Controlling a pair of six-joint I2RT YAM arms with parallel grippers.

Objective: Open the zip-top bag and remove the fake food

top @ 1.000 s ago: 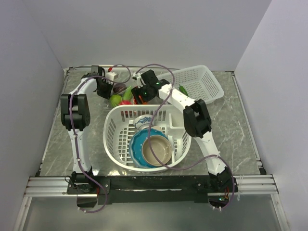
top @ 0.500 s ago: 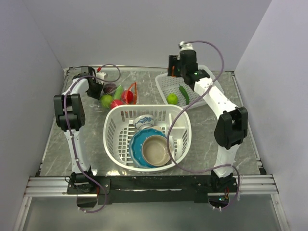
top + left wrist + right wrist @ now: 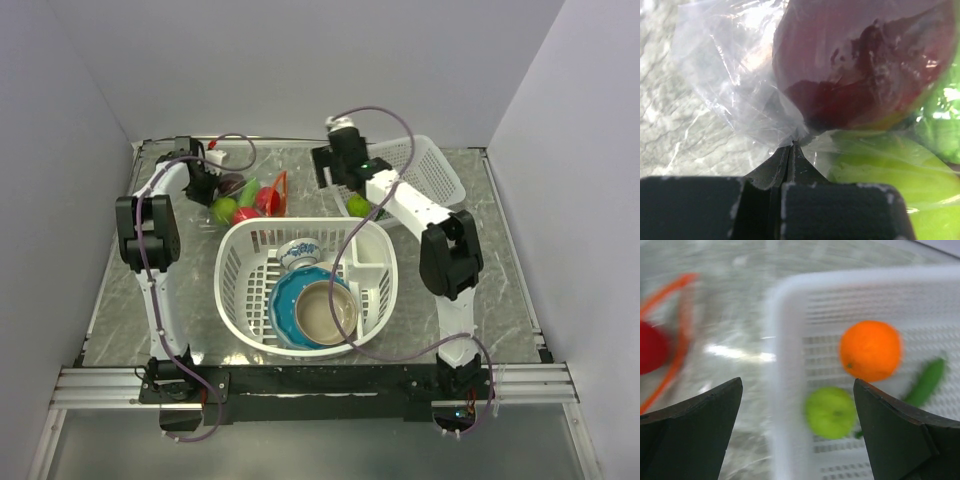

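Top external view puts the zip-top bag (image 3: pixel 250 197) on the surface (image 3: pixel 500 260) at the far left, just beyond the white basket (image 3: pixel 232 280). Its orange zip strip (image 3: pixel 281 186) is on the side toward the right arm (image 3: pixel 408 205). Through the film some of the fake food (image 3: pixel 226 208) shows as green, maroon and red lumps, crowded so that their outlines run together. The left arm (image 3: pixel 150 225) reaches to the bag's left end, and its wrist covers the spot where it meets the plastic.

Left wrist view settles that: the left jaws are pressed together on a gathered pinch of the clear film. A maroon piece (image 3: pixel 855 65) and a green piece (image 3: pixel 890 172) bulge inside the bag just past the tips, both cut off by the frame.

The right jaws hover at the left edge of the mesh tray (image 3: pixel 430 165), between it and the bag, spread wide with nothing between them. Right wrist view is blurred. It shows an orange ball (image 3: pixel 870 351), a green ball (image 3: pixel 830 412) and a green pod (image 3: pixel 926 381) lying in the tray. A red piece (image 3: pixel 649 347) is cut off at the left edge beside the zip strip.

From above, the right arm hides most of the tray's contents, and only one green ball shows. Bowls (image 3: pixel 325 312) sit in the basket, the blue one largely covered by the beige one.
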